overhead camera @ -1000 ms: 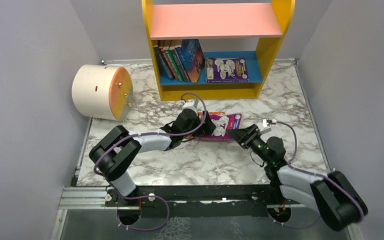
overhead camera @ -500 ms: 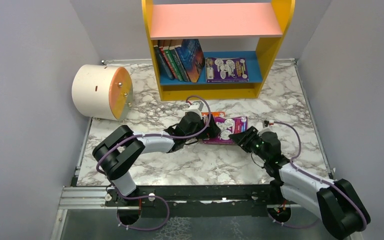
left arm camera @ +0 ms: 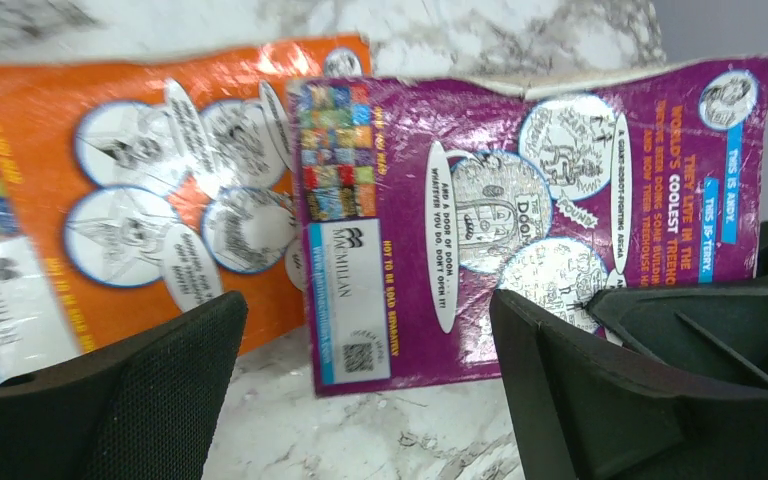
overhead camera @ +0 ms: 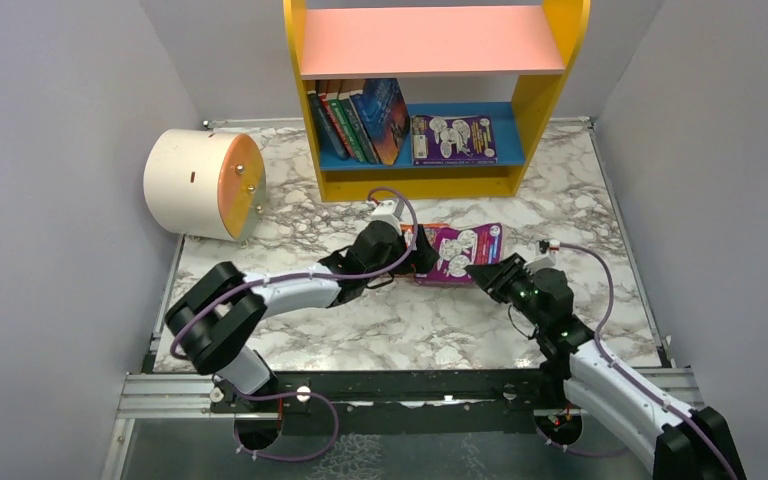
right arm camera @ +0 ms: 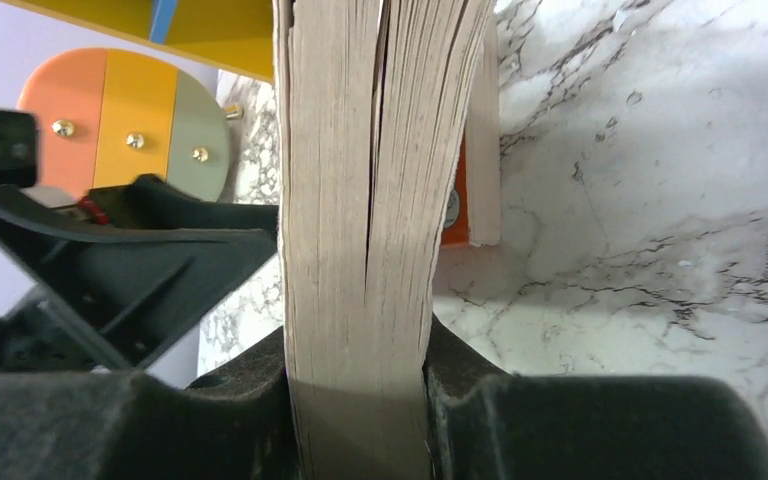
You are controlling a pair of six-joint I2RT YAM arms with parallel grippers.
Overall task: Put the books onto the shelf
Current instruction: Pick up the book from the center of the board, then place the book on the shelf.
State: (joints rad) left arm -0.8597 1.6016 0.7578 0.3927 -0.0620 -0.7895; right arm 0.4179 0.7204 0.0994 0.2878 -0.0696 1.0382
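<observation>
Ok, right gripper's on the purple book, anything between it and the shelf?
Nothing lies on the marble between the purple book and the shelf. The open left gripper sits at the book's left side. On the lower board, a second purple book lies flat beside leaning books.

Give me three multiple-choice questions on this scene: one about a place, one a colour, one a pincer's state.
1. Where is the orange book? A: on the floor. B: on the marble table beside the purple book. C: leaning on a wall.
2. What colour is the shelf's lower board? A: blue. B: green. C: white.
3. What is the right pincer doing? A: gaping open. B: out of view. C: shut on the purple book.
Answers: B, it lies flat on marble; A, the top view shows blue; C, its fingers squeeze the page edges.
</observation>
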